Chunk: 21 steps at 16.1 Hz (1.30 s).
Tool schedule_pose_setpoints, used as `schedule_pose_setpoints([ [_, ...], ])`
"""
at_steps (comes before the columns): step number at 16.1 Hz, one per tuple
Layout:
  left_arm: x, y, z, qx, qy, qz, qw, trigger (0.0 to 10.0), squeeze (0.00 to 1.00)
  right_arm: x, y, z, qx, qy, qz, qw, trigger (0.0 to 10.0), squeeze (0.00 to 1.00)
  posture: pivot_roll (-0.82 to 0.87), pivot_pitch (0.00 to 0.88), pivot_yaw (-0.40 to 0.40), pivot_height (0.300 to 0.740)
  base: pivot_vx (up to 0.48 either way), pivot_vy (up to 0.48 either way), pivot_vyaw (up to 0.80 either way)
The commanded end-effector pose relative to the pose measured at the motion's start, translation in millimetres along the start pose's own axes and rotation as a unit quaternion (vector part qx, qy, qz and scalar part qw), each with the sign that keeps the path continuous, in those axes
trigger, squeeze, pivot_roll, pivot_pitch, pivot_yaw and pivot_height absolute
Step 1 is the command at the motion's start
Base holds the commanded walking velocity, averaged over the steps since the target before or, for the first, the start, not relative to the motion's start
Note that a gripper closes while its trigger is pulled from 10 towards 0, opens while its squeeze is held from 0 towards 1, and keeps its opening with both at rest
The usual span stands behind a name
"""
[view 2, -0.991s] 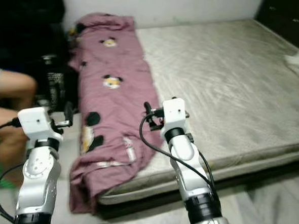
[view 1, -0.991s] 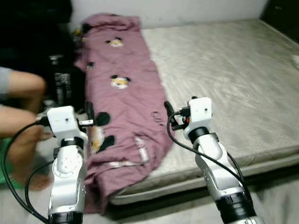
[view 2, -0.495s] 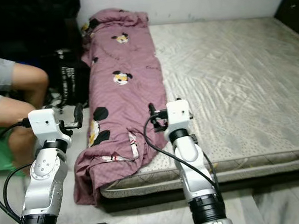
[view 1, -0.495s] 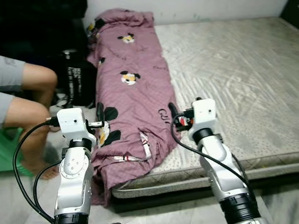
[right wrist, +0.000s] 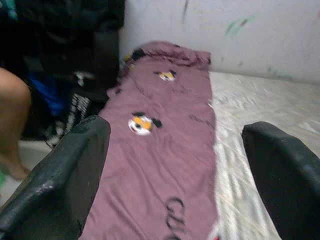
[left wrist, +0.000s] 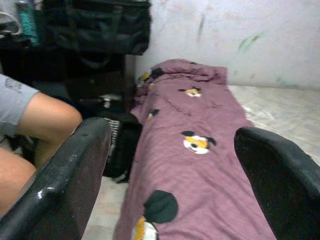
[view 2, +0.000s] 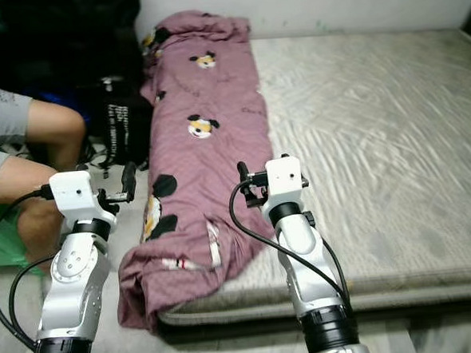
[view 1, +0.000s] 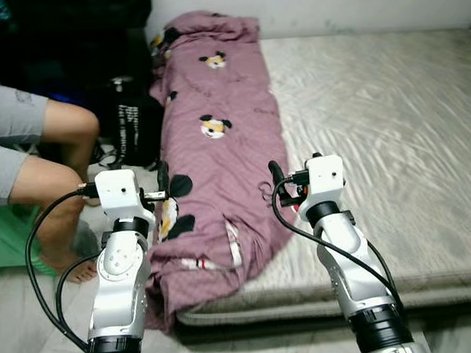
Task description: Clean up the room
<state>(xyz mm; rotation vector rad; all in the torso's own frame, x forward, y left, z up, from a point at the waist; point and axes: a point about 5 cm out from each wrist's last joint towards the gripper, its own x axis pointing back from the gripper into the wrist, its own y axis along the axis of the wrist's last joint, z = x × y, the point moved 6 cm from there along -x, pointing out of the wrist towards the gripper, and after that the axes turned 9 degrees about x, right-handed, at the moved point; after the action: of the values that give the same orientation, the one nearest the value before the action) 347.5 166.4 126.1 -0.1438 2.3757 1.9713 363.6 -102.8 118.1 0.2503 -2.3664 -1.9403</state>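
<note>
A mauve blanket point(view 1: 218, 153) printed with cartoon mice lies folded lengthwise along the left edge of a bare grey mattress point(view 1: 384, 127); its near end droops over the mattress corner toward the floor. My left gripper point(left wrist: 175, 165) is held up, open and empty, over the blanket's near left part. My right gripper point(right wrist: 172, 165) is open and empty too, raised above the blanket's right edge where it meets the mattress. In the wrist views the blanket point(left wrist: 195, 160) stretches away toward the wall.
A person's bare legs point(view 1: 35, 165) in grey shorts sit on a green stool point(view 1: 3, 239) at the left, close to my left arm. A black bag point(view 1: 132, 119) stands between the person and the bed. A white wall point(view 1: 329, 3) backs the bed.
The whole view has shifted, so the camera has moved: blanket and person now sit further right and nearer. Both arms keep the same raised pose with open fingers.
</note>
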Motion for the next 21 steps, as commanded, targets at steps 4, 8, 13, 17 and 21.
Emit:
schedule_pose_setpoints([
  [4, -2.5, -6, 3.9, -0.05, 0.025, 0.019, 0.998, 10.0, 0.0, -0.5, -3, -4.3, -0.005, -0.005, 0.006, 1.0, 10.0, 0.0, 0.05, 0.0, -0.01, 0.74, 0.077, 0.0, 0.0],
  [8, 1.7, -7, -0.1, -0.013, -0.013, 0.023, 1.0, 10.0, 0.0, 0.2, -5, -6.7, -0.007, -0.011, 0.009, 1.0, 10.0, 0.0, 0.05, 0.0, -0.009, 0.74, 0.0, 0.0, 0.0],
  [13, 6.3, 6, -0.7, 0.007, -0.02, -0.011, 1.0, 10.0, 0.0, 0.3, -6, -6.6, -0.01, -0.01, 0.011, 1.0, 10.0, 0.0, 0.06, 0.0, -0.009, 0.74, 0.0, 0.0, 0.0],
  [17, 18.3, 2, 0.6, 0.008, -0.035, 0.007, 0.999, 10.0, 0.0, 3.0, -10, -7.6, -0.029, -0.011, 0.022, 0.999, 10.0, 0.0, 0.07, 0.0, -0.009, 0.74, 0.0, 0.0, 0.0],
  [21, 29.4, 3, 7.8, -0.019, -0.028, 0.016, 0.999, 10.0, 0.0, 4.7, -9, -6.9, -0.03, -0.008, 0.023, 0.999, 10.0, 0.0, 0.07, 0.005, -0.009, 0.731, 0.0, 0.0, 0.0],
])
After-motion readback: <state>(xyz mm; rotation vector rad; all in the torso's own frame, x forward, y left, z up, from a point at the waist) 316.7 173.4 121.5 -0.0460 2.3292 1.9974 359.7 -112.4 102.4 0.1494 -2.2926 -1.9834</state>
